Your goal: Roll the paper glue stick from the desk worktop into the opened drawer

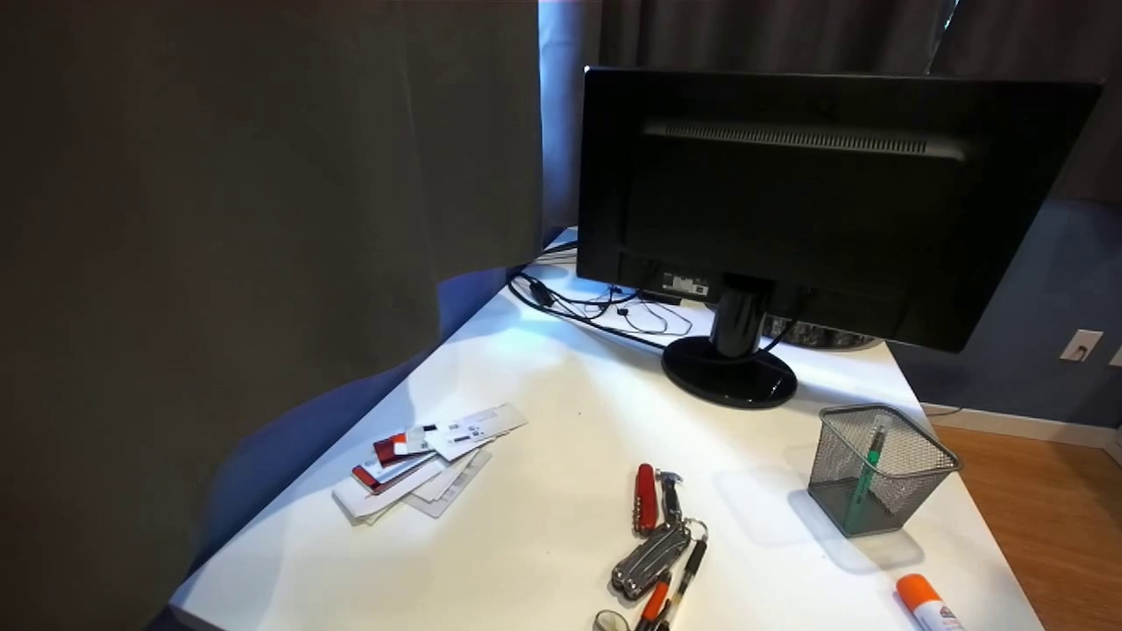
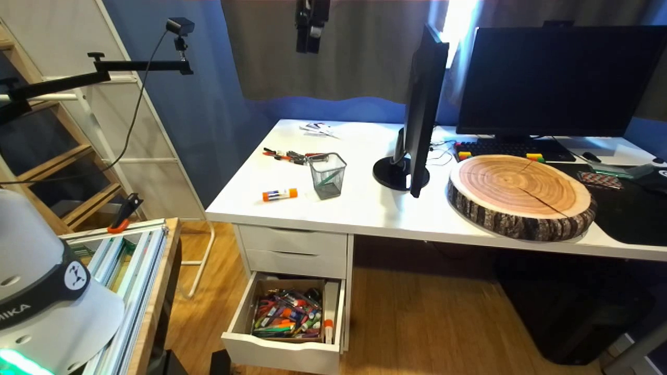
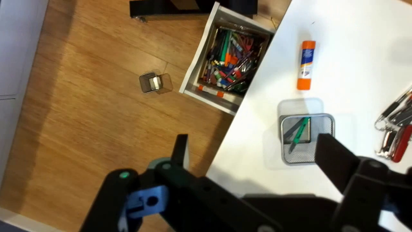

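White worktop [image 3: 349,61], glue stick [image 3: 306,65] lying flat, orange ends, blue-and-white middle

From the glue stick [image 3: 306,65] toward the open drawer [image 2: 284,355] the worktop [image 3: 276,80] lay bare — a free lane; the mesh cup [image 3: 309,155] stood out of the way off one end of the stick.

glue stick [image 2: 280,195]: on desk worktop [image 2: 245,197], just left of mesh cup [image 2: 319,185] in an exterior view, apart
mesh cup: on worktop, pen [image 3: 300,133] inside
multitool [image 2: 297,158]: behind glue stick, same view
cards [image 2: 318,129]: behind multitool, near far edge
left monitor [image 2: 422,109]: right of mesh cup, same view
wood slab [image 2: 521,192]: right of that, before right monitor [image 2: 563,83]
drawer [image 2: 284,354]: pulled out below worktop, under two other drawers [image 2: 292,245], box [image 2: 297,284] of pens [image 2: 292,315] in it
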Robot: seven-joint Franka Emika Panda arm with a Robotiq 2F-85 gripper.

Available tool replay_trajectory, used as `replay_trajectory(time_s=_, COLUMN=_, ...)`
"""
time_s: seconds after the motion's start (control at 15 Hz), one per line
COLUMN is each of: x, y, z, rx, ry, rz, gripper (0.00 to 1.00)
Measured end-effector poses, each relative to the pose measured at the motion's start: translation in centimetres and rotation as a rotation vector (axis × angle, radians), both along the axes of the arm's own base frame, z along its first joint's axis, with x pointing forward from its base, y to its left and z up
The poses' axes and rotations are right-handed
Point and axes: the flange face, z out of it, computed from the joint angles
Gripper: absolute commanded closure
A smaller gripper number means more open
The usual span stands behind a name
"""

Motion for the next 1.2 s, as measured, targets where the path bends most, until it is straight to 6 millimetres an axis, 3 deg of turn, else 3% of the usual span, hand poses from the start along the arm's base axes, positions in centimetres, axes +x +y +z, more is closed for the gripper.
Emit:
replay_trajectory(time_s=0.33, x=-2.5, y=4.2, z=-8.0, rx=0.092, ry=0.064, rz=0.073, gripper=0.0)
replay_trajectory(time_s=0.67, x=-5.1, y=6.0, z=-14.4, rx=0.169, ry=0.088, rz=0.094, gripper=0.0)
replay_trajectory(time_s=1.0, x=-6.7, y=6.4, z=-19.3, rx=0.204, ry=0.123, rz=0.193, gripper=0.0)
replay_trajectory(time_s=1.2, x=-6.7, y=6.3, z=-20.1, rx=0.209, ry=0.133, rz=0.205, gripper=0.0)
